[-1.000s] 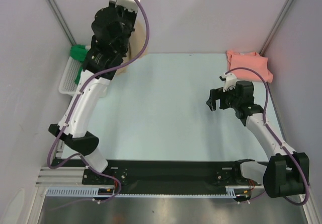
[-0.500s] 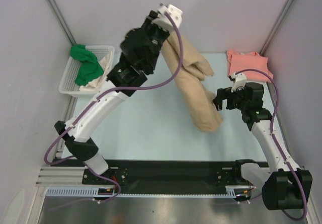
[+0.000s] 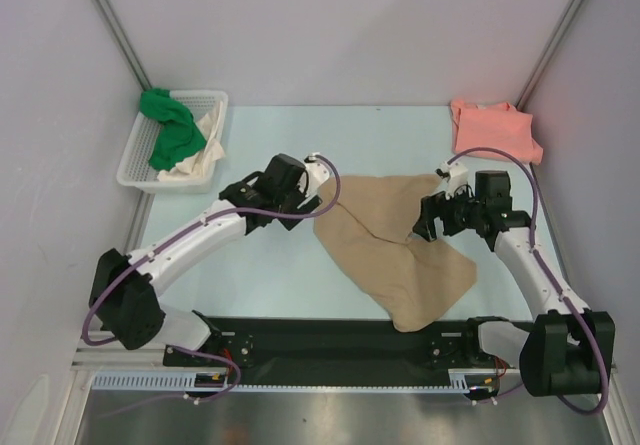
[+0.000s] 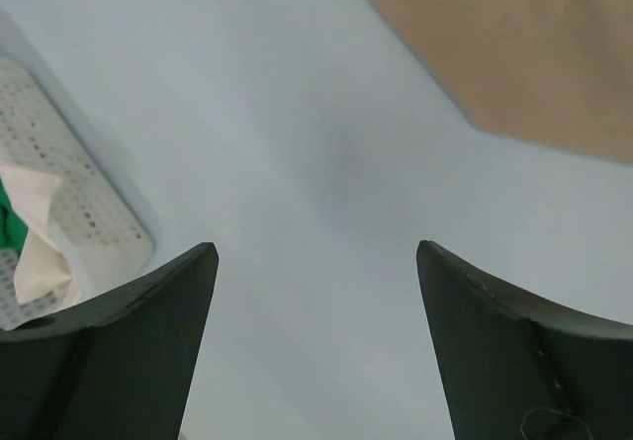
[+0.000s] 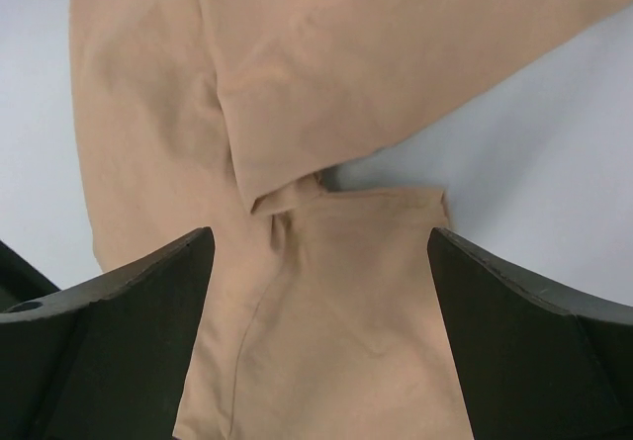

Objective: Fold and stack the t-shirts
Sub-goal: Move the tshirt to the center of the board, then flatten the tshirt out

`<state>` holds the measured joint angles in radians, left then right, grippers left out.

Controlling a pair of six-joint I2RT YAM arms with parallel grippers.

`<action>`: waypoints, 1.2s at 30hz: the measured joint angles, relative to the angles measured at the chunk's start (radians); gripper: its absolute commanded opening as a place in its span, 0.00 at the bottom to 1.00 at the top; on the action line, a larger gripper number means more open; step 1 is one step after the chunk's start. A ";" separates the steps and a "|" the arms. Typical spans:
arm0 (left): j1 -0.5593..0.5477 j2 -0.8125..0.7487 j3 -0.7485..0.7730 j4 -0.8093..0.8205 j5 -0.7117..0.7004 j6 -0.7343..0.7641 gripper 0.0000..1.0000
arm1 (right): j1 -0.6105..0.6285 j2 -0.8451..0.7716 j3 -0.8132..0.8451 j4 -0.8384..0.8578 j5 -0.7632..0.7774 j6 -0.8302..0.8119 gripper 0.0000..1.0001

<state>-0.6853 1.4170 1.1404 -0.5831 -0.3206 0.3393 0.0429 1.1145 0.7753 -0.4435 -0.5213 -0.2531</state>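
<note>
The tan t-shirt [image 3: 390, 250] lies crumpled and partly doubled over on the table's middle right. My left gripper [image 3: 282, 200] is open just left of it and touches no cloth. In the left wrist view that gripper [image 4: 316, 262] has only bare table between its fingers, and the tan t-shirt [image 4: 524, 54] shows at the upper right. My right gripper [image 3: 425, 220] hangs open over the shirt's right part. In the right wrist view the tan t-shirt [image 5: 346, 341] lies below that gripper [image 5: 321, 247], with a sleeve fold just ahead. A salmon pink t-shirt [image 3: 495, 125] lies folded at the far right corner.
A white lattice basket [image 3: 135, 160] stands at the far left and holds a green t-shirt [image 3: 170, 135] and a cream t-shirt [image 3: 205, 150]. The basket [image 4: 59, 173] and its cream cloth [image 4: 35, 232] also show in the left wrist view. Walls close in both sides.
My left arm swung the tan t-shirt from high at the back left down onto the table, then opened and let it go. My right gripper shifted slightly toward me over the shirt.
</note>
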 measured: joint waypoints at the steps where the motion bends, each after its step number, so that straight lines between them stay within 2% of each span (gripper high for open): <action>1: -0.003 -0.014 0.000 0.000 0.025 -0.002 0.87 | 0.000 0.016 0.000 -0.018 -0.002 -0.012 0.95; 8: -0.003 -0.014 0.016 0.006 0.108 0.001 0.84 | -0.002 0.058 -0.001 -0.106 0.073 -0.085 0.91; 19: 0.045 0.060 0.174 -0.008 0.167 -0.037 0.73 | -0.004 0.174 -0.025 -0.072 0.210 -0.096 0.83; 30: 0.052 0.062 0.236 -0.015 0.170 -0.062 0.75 | -0.004 0.409 0.048 -0.033 0.218 -0.098 0.70; 32: 0.057 0.062 0.236 -0.015 0.166 -0.062 0.75 | -0.004 0.439 0.072 -0.031 0.217 -0.098 0.66; 35: 0.063 0.062 0.236 -0.015 0.162 -0.061 0.75 | -0.002 0.471 0.097 -0.018 0.217 -0.102 0.53; 36: 0.065 0.062 0.236 -0.014 0.159 -0.062 0.75 | 0.000 0.481 0.106 -0.018 0.218 -0.105 0.39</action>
<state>-0.6201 1.4792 1.3762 -0.5976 -0.1616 0.2775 0.0433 1.5955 0.8810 -0.4618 -0.3035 -0.3584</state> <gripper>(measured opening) 0.755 0.556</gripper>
